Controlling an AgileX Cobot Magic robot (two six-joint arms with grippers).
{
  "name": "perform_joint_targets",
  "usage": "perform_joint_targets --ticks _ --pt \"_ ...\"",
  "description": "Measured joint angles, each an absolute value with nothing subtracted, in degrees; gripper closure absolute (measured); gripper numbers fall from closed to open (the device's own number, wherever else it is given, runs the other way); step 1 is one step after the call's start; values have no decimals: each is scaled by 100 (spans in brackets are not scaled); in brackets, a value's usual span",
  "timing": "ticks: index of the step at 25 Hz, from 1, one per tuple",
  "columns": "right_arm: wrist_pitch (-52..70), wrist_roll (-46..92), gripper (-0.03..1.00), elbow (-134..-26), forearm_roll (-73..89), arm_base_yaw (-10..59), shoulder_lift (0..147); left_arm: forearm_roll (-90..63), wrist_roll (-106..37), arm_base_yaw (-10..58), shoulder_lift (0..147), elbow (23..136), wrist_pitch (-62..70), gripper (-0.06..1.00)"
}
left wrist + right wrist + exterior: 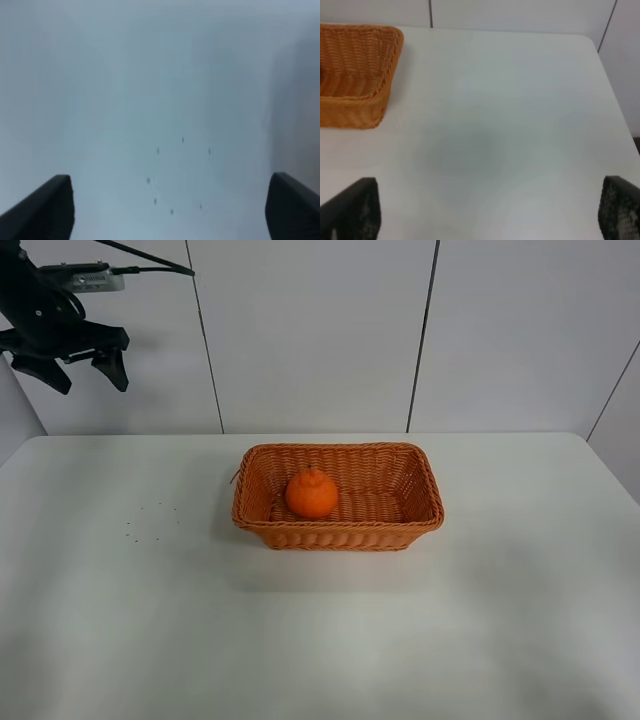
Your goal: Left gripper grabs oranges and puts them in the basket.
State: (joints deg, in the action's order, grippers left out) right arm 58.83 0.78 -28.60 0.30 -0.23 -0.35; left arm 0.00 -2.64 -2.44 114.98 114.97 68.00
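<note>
On the white table (120, 640), near its middle, sits the woven wicker basket (338, 534), orange-brown, rectangular, with a braided rim and sloping sides. Inside it, toward its left half, rests the orange (311, 493), bright and round with a small bump on top. The fruit lies on the basket floor, close to the near wall.

My left gripper (83, 364) hangs high at the far left of the scene, well above the table and well apart from the basket, in front of the pale panelled wall (310, 330). Its two dark fingers (112, 368) are spread apart with nothing between them. A grey-white module (90, 280) and a black cable (150, 256) sit on top of the arm. My left wrist camera looks down on bare table, blurred, with a few tiny dark specks (170, 175); those specks (150, 520) also show on the table left of the basket in the high view.

My right gripper (490, 212) is out of the high view. Its wrist camera shows its two black fingertips (355, 210) set wide apart and empty over bare table, with the right end of the basket (355, 75) farther off to one side.
</note>
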Motion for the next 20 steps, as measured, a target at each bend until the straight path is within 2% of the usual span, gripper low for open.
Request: perform_joint_targets --ticks 11,20 --pt "5883 78 27 -2860 30 -23 -35 0 -196 -244 8538 8488 6800 7" --pt "5883 78 27 -2860 30 -23 -35 0 -192 -244 6018 5213 6738 7"
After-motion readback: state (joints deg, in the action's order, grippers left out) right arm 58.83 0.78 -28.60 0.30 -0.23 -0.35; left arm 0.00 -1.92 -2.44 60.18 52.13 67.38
